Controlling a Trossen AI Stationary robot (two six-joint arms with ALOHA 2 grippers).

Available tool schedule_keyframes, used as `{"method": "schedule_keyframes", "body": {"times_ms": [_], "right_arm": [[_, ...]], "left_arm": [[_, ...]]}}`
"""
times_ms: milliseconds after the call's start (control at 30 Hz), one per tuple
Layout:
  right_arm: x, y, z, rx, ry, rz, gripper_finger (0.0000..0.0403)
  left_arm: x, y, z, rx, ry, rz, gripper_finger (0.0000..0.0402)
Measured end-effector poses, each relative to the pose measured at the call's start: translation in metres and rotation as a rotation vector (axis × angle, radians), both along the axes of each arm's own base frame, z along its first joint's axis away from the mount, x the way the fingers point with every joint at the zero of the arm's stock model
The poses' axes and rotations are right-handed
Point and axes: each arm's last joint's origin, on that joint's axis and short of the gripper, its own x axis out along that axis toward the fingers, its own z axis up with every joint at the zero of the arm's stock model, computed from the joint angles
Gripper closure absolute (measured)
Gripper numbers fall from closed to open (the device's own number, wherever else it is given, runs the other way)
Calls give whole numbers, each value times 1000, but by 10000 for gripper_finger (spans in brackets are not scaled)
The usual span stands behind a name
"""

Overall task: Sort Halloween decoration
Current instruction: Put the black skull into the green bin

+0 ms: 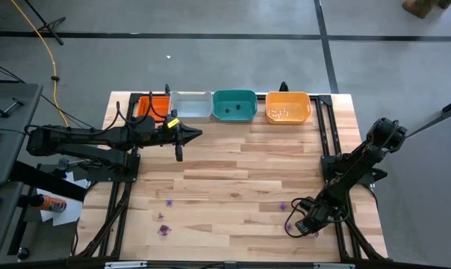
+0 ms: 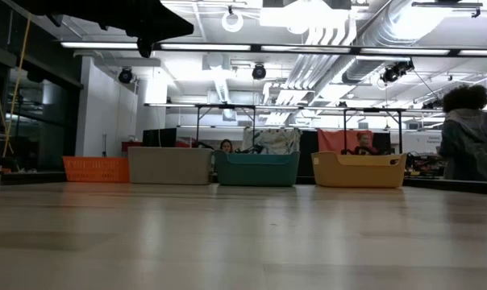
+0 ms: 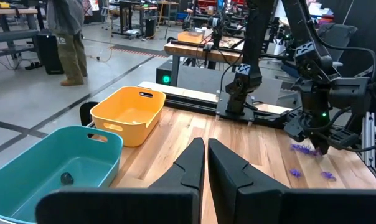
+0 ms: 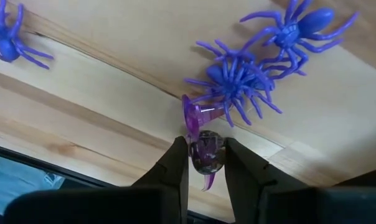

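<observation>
Purple ring (image 4: 202, 146) is pinched in the right gripper (image 4: 203, 163) jaws beside three spiders (image 4: 238, 81); left gripper (image 3: 205, 163) jaws closed.

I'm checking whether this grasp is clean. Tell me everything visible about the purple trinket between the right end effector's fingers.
The small translucent purple plastic trinket looks like a ring band with a flat disc end, glossy and slightly see-through. It sits pinched between the right end effector's two dark fingers, low over the wooden table near its front right edge. Its disc end touches or overlaps the legs of a purple plastic spider.

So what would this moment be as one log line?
right gripper: shut on small purple plastic trinket, table's near right | left gripper: shut, empty, above table near trays
</observation>
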Motion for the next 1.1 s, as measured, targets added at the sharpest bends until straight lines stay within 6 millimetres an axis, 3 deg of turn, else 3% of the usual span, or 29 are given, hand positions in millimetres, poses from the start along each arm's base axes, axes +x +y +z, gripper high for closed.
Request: {"method": "schedule_keyframes", "body": {"times_ms": [200, 467, 600, 733, 867, 1100], "right_arm": [[3, 3, 12, 23, -60, 68, 337], [10, -9, 72, -19, -234, 151, 337], [15, -29, 106, -135, -424, 159, 337], [25, -54, 126, -297, -620, 121, 337], [40, -79, 131, -448, -722, 123, 337], [83, -121, 126, -657, -836, 316, 337]], "left_arm": [[0, 0, 0, 1, 0, 0, 392], [0, 0, 0, 1, 0, 0, 392], [0, 0, 0, 1, -1, -1, 392], [0, 0, 0, -7, -3, 0, 392], [0, 0, 0, -52, -12, 5, 392], [0, 0, 1, -159, -38, 17, 392]]}}
